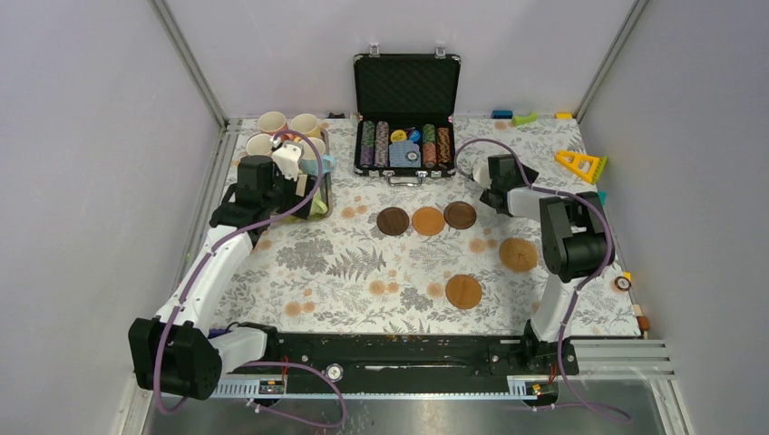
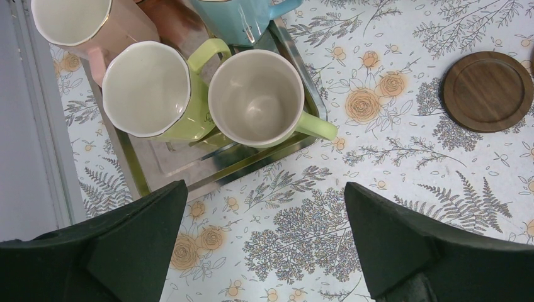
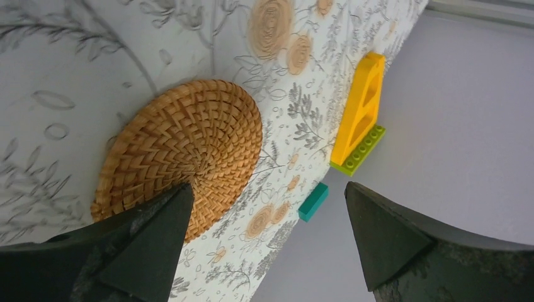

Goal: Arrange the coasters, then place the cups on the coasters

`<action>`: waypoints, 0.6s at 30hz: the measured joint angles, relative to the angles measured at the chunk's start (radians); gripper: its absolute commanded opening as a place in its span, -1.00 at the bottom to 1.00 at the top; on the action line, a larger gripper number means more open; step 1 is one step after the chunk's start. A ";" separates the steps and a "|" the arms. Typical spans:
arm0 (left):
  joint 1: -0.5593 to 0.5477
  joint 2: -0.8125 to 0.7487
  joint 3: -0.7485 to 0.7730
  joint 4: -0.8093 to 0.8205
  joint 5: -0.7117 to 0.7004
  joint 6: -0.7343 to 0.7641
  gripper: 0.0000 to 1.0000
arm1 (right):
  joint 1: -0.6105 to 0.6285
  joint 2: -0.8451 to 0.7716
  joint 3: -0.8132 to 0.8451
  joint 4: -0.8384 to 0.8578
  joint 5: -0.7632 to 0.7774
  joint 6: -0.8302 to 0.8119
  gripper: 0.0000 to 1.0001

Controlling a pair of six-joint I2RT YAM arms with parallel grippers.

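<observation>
Five coasters lie on the floral cloth. A row holds a dark brown coaster (image 1: 393,221) (image 2: 488,91), an orange one (image 1: 428,220) and a second dark brown one (image 1: 460,215). Apart from these lie a woven coaster (image 1: 518,255) (image 3: 182,151) and an orange-brown one (image 1: 463,291). The cups stand bunched on a silver tray (image 2: 252,167) at the back left: pink (image 2: 82,28), light green (image 2: 148,88), green with a cream inside (image 2: 255,97) and blue (image 2: 236,16). My left gripper (image 1: 292,190) (image 2: 264,239) hangs open above the front part of the tray. My right gripper (image 1: 497,181) (image 3: 267,239) is open and tilted, beside the woven coaster.
An open black case of poker chips (image 1: 405,100) stands at the back middle. A yellow triangular block (image 1: 580,165) (image 3: 362,110) and a teal brick (image 3: 313,201) sit by the right edge. Small bricks (image 1: 523,118) line the back wall. Grey walls close in both sides.
</observation>
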 measured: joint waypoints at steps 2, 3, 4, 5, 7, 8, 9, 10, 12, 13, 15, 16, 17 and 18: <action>0.000 0.000 0.000 0.000 0.000 0.000 0.98 | 0.000 -0.027 -0.020 -0.021 -0.026 -0.003 0.99; 0.000 0.000 0.000 0.000 0.000 0.000 0.98 | 0.000 -0.039 -0.028 -0.035 -0.036 -0.003 0.99; 0.000 0.000 0.000 0.000 0.000 0.000 0.98 | 0.000 -0.059 -0.042 -0.057 -0.053 -0.004 0.99; 0.000 0.000 0.000 0.000 0.000 0.000 0.97 | 0.000 -0.078 -0.056 -0.077 -0.070 -0.004 0.99; 0.000 0.000 0.000 0.000 0.000 0.000 0.97 | 0.000 -0.111 -0.079 -0.113 -0.094 -0.005 0.99; 0.000 0.000 0.000 0.000 0.000 0.000 0.98 | 0.000 -0.126 -0.090 -0.126 -0.106 -0.004 0.99; 0.000 0.000 0.000 0.000 0.000 0.000 0.97 | 0.000 -0.139 -0.100 -0.138 -0.114 -0.004 0.99; 0.000 0.000 0.000 0.000 0.000 0.000 0.98 | 0.000 -0.151 -0.108 -0.149 -0.123 -0.004 0.99; 0.000 0.000 0.000 0.000 0.000 0.000 0.97 | 0.000 -0.163 -0.121 -0.147 -0.123 -0.001 0.99; 0.000 0.000 0.000 0.000 0.000 0.000 0.97 | 0.000 -0.166 -0.126 -0.138 -0.120 0.002 0.99; 0.000 0.000 0.000 0.000 0.000 0.000 0.97 | 0.000 -0.178 -0.130 -0.135 -0.114 0.020 0.99; 0.000 0.000 0.000 0.000 0.000 0.000 0.97 | 0.000 -0.195 -0.130 -0.140 -0.114 0.034 0.99; 0.000 0.000 0.000 0.000 0.000 0.000 0.98 | 0.000 -0.223 -0.130 -0.153 -0.121 0.051 0.99; 0.000 0.000 0.000 0.000 0.000 0.000 0.97 | 0.000 -0.258 -0.130 -0.172 -0.134 0.064 0.99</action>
